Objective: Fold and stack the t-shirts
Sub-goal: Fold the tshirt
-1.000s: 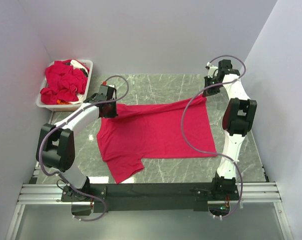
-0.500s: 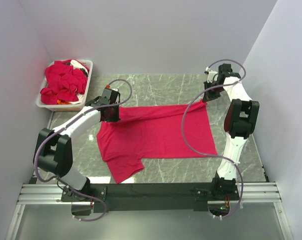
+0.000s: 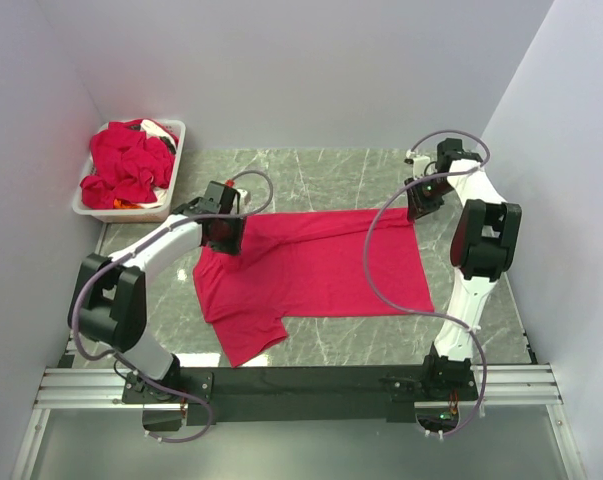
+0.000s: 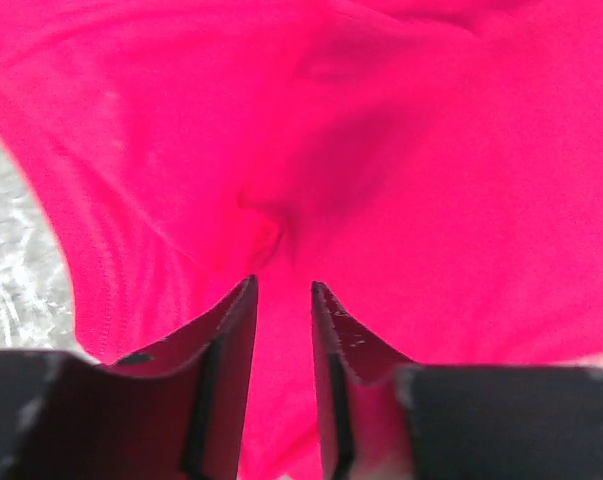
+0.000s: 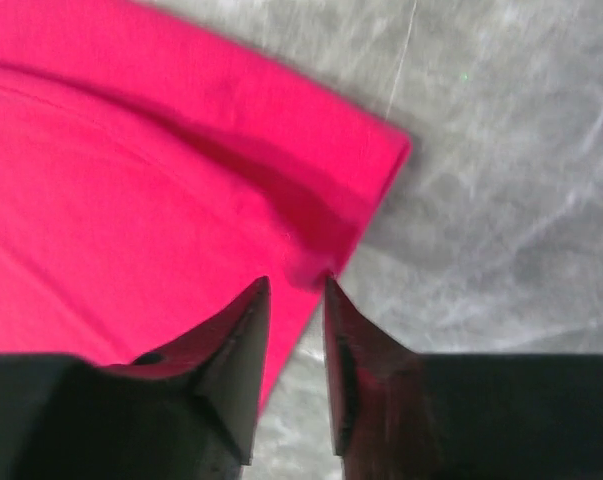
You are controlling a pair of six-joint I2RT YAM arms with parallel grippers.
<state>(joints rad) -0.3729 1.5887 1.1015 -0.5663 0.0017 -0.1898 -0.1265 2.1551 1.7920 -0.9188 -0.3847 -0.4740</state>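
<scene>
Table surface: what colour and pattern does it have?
The table is grey-green marble with pale veins, clearest in the top external view.

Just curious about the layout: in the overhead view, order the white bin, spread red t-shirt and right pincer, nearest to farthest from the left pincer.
From the left pincer:
1. Spread red t-shirt, directly under it, just released.
2. White bin, in the back left corner.
3. Right pincer, far across, at the shirt's back right corner.

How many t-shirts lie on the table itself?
1: the t-shirt spread across the table's middle. The white bin holds a crumpled red heap; more may be hidden there.
</scene>
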